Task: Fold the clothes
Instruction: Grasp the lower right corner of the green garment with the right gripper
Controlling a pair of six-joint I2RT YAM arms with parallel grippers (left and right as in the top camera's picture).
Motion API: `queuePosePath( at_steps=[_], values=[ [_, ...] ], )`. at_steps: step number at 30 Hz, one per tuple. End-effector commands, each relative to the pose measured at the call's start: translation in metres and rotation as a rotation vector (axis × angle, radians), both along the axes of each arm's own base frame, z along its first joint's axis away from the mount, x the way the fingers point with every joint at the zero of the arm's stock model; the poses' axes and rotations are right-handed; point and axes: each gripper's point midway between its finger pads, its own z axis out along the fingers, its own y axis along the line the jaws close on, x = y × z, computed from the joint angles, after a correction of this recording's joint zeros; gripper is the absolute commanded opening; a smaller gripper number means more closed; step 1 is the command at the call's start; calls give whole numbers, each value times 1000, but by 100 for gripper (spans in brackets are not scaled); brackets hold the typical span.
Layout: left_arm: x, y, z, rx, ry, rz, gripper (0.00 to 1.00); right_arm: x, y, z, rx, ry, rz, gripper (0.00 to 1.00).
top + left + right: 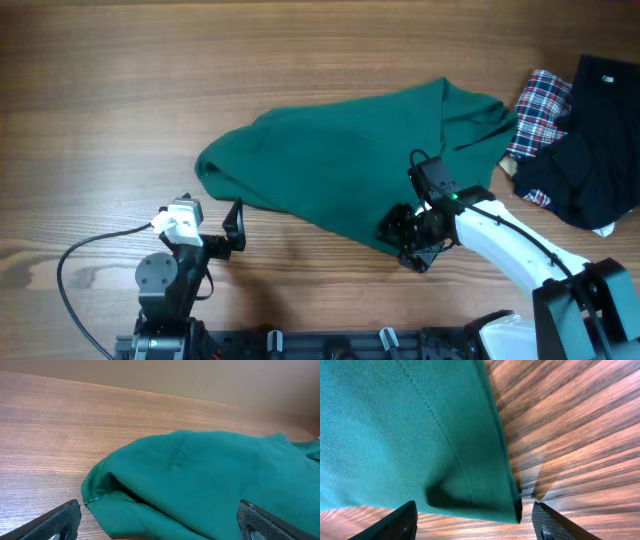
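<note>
The dark teal-green garment [350,155] lies bunched across the middle of the wooden table, folded over on itself. It also shows in the left wrist view [210,480] and in the right wrist view [410,430]. My left gripper [232,228] is open and empty at the front left, just short of the garment's left end; its fingers frame that end [160,522]. My right gripper [408,240] is open at the garment's front right corner. Its fingers [475,522] straddle the hemmed corner without closing on it.
A red-white-blue plaid cloth [538,110] and a black garment [595,140] lie at the far right. A black cable [85,255] loops at the front left beside the left arm's base [165,285].
</note>
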Motion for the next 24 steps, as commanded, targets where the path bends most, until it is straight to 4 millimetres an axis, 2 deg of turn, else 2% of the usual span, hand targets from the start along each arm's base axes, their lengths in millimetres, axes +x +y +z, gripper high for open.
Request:
queuePosePath(
  at_steps=[1,5,7,11,14,16,24],
  values=[
    [0,1,-3,-3,9,11,100,-4,-6,-4,-35,11,-9,73],
    [0,1,-3,-2,9,11,100,-6,-6,-5,-37,15,7,65],
    [0,1,-3,-3,9,11,100,-6,-6,-5,-33,16,11,64],
    [0,1,-4,-3,12,11,100,-9,-1,-3,0,18,41,66],
    [0,1,-4,-3,12,11,100,-17,-28,-11,-153,23,82,70],
    [0,1,-4,-2,11,11,100,-16,-34,-13,-185,5,118,70],
    [0,1,-4,-3,11,11,100,2,-28,-18,-164,-80,176,74]
  ],
)
